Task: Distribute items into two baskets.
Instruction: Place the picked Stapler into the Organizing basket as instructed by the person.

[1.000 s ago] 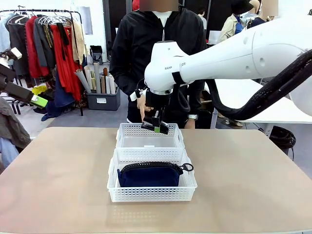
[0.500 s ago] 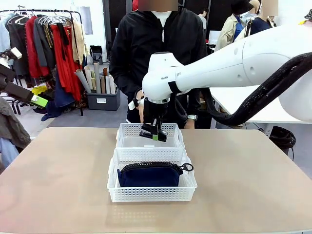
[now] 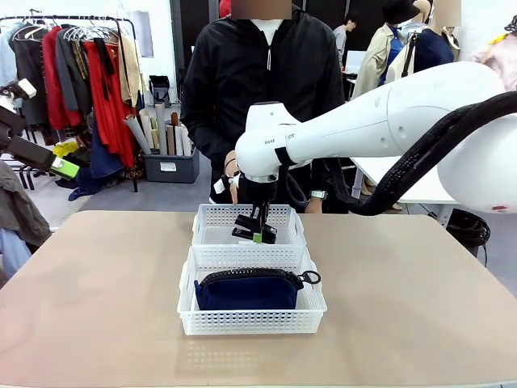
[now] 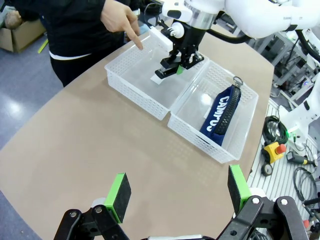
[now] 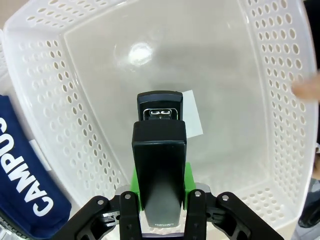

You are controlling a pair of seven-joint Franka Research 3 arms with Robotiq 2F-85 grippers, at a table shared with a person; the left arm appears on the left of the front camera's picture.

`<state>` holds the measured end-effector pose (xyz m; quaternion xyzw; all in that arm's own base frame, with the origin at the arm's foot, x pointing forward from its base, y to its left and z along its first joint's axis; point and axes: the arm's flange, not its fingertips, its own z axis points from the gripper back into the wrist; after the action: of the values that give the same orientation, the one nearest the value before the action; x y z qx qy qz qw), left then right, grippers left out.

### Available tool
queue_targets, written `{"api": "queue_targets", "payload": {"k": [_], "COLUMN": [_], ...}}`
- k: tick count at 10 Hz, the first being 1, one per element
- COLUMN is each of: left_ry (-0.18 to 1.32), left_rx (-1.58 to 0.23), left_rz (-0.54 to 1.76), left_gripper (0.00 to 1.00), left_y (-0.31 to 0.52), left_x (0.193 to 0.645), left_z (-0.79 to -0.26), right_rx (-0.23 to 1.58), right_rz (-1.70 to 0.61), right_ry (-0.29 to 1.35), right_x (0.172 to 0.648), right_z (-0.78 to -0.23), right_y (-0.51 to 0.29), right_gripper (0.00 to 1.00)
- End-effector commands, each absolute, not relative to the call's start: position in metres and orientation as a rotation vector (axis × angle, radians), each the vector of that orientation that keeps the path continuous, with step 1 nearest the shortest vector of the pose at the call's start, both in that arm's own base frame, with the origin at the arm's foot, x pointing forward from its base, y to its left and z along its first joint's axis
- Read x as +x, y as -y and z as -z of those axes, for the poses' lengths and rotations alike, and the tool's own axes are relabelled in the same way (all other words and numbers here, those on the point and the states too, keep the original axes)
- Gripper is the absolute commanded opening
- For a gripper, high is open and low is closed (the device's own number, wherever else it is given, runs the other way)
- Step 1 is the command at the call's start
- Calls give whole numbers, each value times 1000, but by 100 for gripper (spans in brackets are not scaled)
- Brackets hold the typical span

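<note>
Pointing hand (image 4: 117,17) — far basket's (image 4: 131,82) rim

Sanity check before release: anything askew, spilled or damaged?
Nothing stands out. Navy blue fabric pouch sits inside the near white perforated plastic basket; right tool holds the black stapler over the far basket.

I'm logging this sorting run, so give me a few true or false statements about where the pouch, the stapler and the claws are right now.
1. The right claw is shut on the black stapler. True.
2. The navy pouch lies in the far basket. False: it lies in the near basket.
3. The left claw holds the pouch. False: it is open and holds nothing.
4. The stapler hangs over the far basket. True.
5. The person's hand points a finger at the far basket. True.
</note>
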<state>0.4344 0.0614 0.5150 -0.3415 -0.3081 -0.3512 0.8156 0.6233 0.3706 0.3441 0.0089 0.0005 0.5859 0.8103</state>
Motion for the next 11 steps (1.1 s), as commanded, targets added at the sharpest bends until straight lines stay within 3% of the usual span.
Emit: {"api": "queue_targets", "payload": {"k": [1,7,8,9,11], "left_ry": [664,664,664,664,664], "left_rx": [-737,-737,-737,-737,-737], "left_rz": [752,752,752,752,752], "left_gripper": [100,100,100,100,100], "left_y": [-61,-61,-61,-61,-61], "left_x": [433,433,433,433,433], "left_z": [-515,-515,-515,-515,-515], "right_rx": [26,42,45,49,50], "right_rz": [-1289,-1288,-1287,-1284,-1279], "right_ry": [-26,-64,-73,-76,-66], "right_x": [636,643,644,644,644], "right_z": [-345,-331,-330,-330,-332], "right_y": [-374,-376,-376,-376,-374], "right_gripper": [0,0,6,19,59]}}
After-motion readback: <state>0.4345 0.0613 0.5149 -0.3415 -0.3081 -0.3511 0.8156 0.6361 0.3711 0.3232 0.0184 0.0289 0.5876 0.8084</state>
